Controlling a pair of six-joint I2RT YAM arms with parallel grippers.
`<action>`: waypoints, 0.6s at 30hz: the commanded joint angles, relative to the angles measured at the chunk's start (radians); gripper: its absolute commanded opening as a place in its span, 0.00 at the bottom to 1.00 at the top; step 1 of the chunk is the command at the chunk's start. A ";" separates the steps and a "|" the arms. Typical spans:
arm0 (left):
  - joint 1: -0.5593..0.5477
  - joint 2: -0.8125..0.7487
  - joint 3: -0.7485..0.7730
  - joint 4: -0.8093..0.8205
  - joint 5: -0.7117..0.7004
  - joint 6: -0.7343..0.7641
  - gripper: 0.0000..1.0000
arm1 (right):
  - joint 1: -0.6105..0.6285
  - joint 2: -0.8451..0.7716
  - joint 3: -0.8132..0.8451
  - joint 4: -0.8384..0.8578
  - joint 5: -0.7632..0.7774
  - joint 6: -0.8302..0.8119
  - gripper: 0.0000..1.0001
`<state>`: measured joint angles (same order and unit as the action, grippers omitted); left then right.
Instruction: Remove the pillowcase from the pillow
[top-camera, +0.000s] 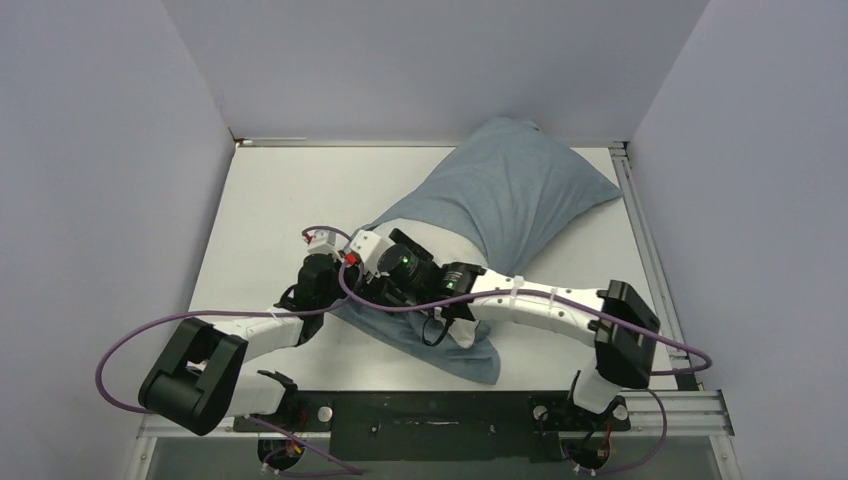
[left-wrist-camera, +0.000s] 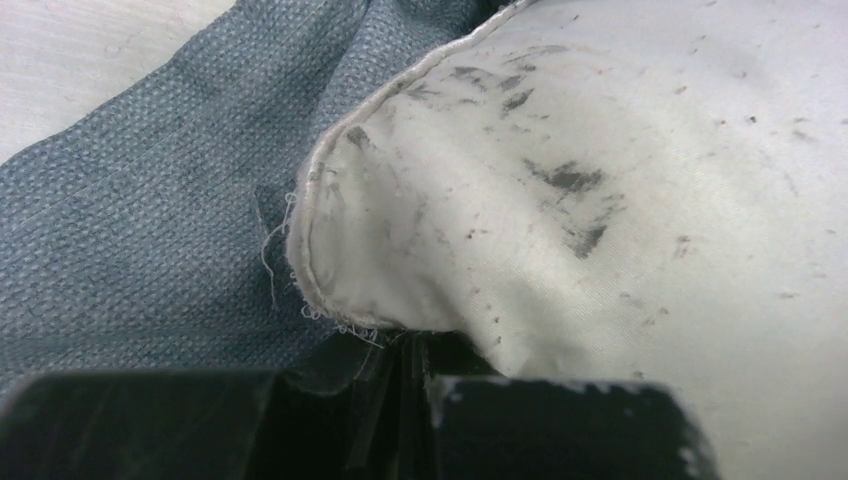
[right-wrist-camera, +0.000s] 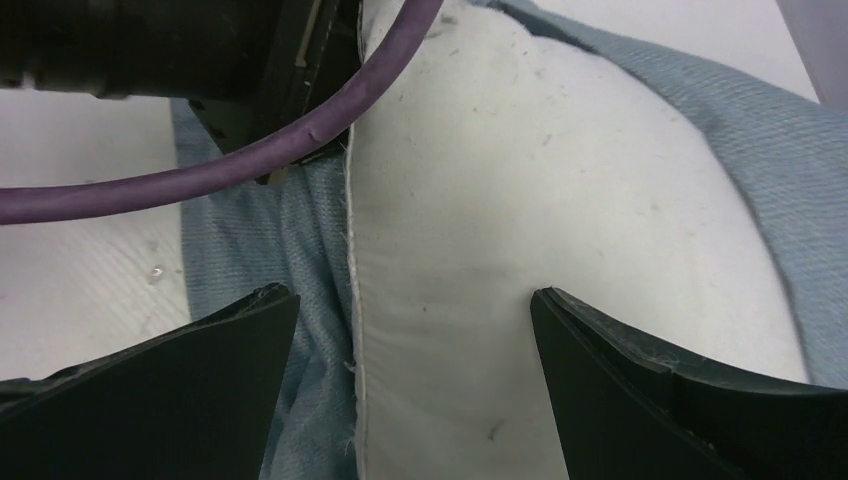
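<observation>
1. Judging by its folds, the pillowcase (top-camera: 510, 185) is light, limp cloth that will bunch and slide; the pillow (right-wrist-camera: 560, 200) looks plump and yielding.
2. The sack lies on the table (top-camera: 290, 190) from centre toward 1 o'clock, holding most of the pillow. A white corner pokes out of its mouth at 7 o'clock.
3. Likely best holds: that seamed corner, and the mouth hem opposite.
4. The left gripper (left-wrist-camera: 408, 352) has its jaws pressed together at the corner; whether they nip cloth I cannot tell. The right gripper (right-wrist-camera: 415, 300) stands wide apart, astride the seam.
</observation>
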<state>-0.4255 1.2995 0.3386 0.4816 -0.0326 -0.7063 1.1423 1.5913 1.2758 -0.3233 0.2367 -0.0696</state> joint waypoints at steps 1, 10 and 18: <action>-0.009 -0.018 -0.011 0.121 0.033 -0.032 0.00 | -0.002 0.084 0.021 0.085 0.100 -0.078 0.90; -0.008 -0.020 -0.021 0.132 0.033 -0.053 0.00 | -0.083 0.251 -0.047 0.114 0.343 -0.039 0.97; -0.007 -0.050 -0.023 0.116 0.031 -0.058 0.00 | -0.126 0.122 -0.087 0.106 0.324 0.029 0.06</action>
<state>-0.4313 1.2896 0.3183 0.5358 -0.0128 -0.7563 1.0698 1.8091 1.2217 -0.1642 0.5175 -0.1013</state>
